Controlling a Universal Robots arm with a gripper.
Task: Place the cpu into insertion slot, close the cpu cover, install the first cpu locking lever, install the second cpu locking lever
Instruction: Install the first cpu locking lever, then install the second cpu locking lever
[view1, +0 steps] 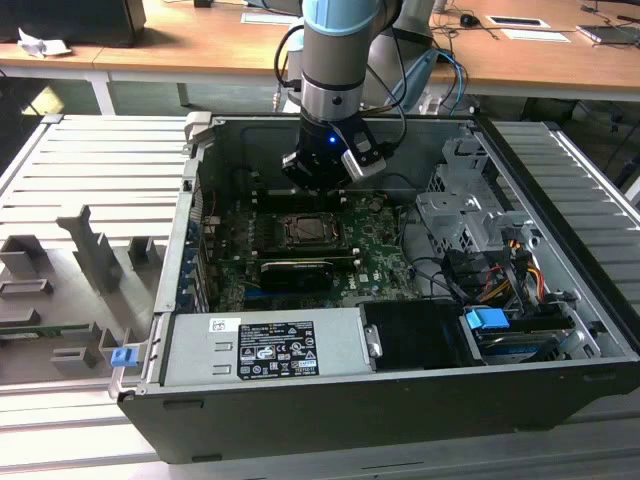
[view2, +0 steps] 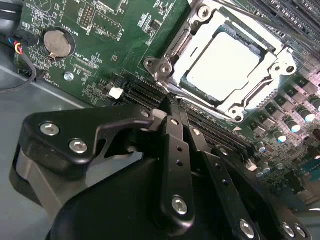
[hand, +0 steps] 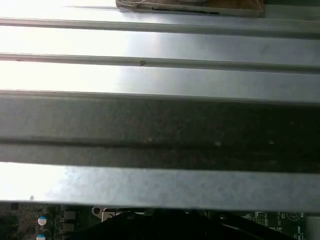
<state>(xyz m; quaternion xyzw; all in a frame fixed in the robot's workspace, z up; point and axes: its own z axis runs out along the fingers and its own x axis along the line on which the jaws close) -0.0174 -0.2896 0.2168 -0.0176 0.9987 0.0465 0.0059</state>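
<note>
Room, exterior view: wooden desks (view1: 200, 45) run behind the open computer case (view1: 400, 400), which lies on a ribbed grey metal table (view1: 90, 160).
Label, exterior view: I see a black sticker (view1: 275, 349) on the case's silver power supply; I leave its print unread.
Arm, exterior view: my gripper (view1: 322, 180) hangs inside the case, above the insertion slot (view1: 306, 229).
Second wrist view: the cpu (view2: 225, 60) lies in the slot on the green circuit board (view2: 100, 45), the cpu cover (view2: 272, 75) framing it.
Pincer, second wrist view: fingers (view2: 175, 145) pressed together, holding nothing.
First wrist view: ribbed table past the case wall.
</note>
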